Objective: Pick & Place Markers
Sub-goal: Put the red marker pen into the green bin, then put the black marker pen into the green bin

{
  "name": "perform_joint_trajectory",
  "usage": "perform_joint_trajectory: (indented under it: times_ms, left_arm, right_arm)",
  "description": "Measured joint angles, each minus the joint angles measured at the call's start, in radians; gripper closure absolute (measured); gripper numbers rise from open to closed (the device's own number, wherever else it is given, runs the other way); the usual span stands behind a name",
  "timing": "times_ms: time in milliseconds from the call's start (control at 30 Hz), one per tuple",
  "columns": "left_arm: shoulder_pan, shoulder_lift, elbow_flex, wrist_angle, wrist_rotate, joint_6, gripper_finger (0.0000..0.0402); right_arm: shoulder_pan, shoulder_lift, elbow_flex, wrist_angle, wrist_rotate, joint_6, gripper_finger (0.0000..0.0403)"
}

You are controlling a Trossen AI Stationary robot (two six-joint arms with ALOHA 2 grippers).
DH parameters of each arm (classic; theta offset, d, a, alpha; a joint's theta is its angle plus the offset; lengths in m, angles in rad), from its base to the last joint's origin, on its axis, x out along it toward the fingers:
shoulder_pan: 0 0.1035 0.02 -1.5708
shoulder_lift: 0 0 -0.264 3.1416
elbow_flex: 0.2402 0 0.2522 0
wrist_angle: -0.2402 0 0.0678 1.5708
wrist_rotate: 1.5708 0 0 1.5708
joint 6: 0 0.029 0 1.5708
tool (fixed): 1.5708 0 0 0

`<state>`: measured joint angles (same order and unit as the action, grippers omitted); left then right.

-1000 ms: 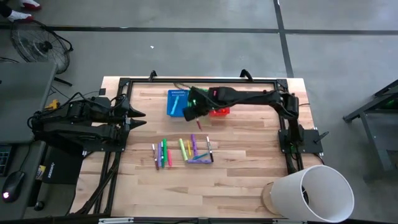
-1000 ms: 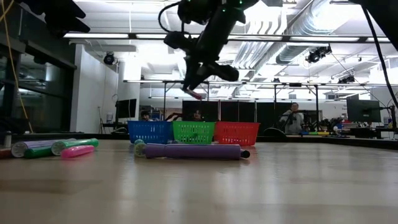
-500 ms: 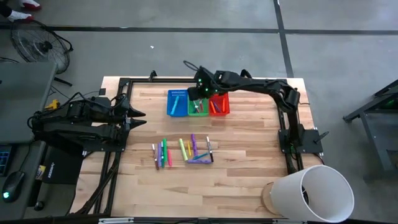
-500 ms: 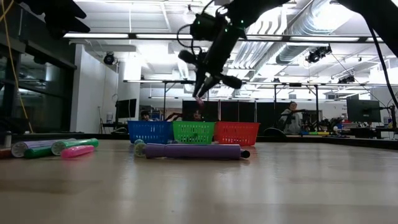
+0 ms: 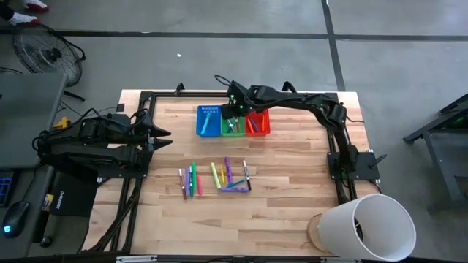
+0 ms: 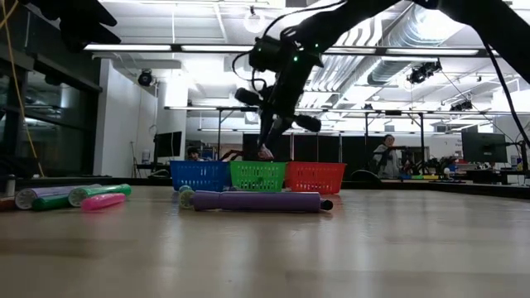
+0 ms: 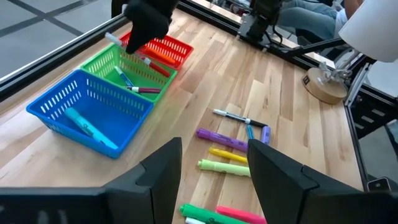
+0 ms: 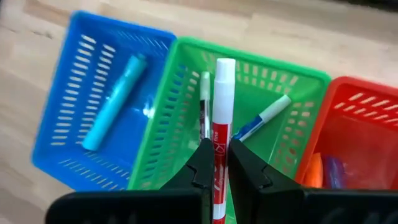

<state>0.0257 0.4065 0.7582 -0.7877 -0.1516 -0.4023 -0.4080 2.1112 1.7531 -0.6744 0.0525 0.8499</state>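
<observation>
Right end effector [image 8: 214, 163] clamped on a red-and-white marker [image 8: 220, 134], held over the green basket [image 8: 163, 137], between the blue basket [image 8: 59, 134] and the red basket [image 8: 357, 134]. Already inside the green one: two markers. Left end effector [image 7: 214, 171] parked at the left bench [image 5: 292, 219] edge, fingers apart, holding nothing. More markers [image 5: 216, 177] lying loose near the middle of the bench. Probably light, stiff and smooth plastic, so likely to slip or roll; best taken across the barrel near its middle, not at the cap.
</observation>
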Motion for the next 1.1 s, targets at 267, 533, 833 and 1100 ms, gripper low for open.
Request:
perform_joint_trajectory:
  times_ms: [267,533,833,1100]
  left_arm:
    - [0.000,0.000,0.000,0.000,-0.001,0.000,0.0221]
    - [0.000,0.000,0.000,-0.001,0.000,0.000,0.0221]
    - [0.000,0.000,0.000,-0.001,0.000,0.000,0.0221]
    - [0.000,0.000,0.000,-0.001,0.000,0.000,0.0221]
  right_arm:
    - [-0.005,0.012,-0.001,-0.001,-0.001,-0.015,0.0382]
    - [-0.006,0.012,-0.001,-0.001,-0.036,-0.065,0.0369]
    - [-0.006,0.012,-0.001,-0.001,-0.044,-0.066,0.0327]
    - [-0.006,0.012,0.000,0.023,-0.073,-0.065,0.0295]
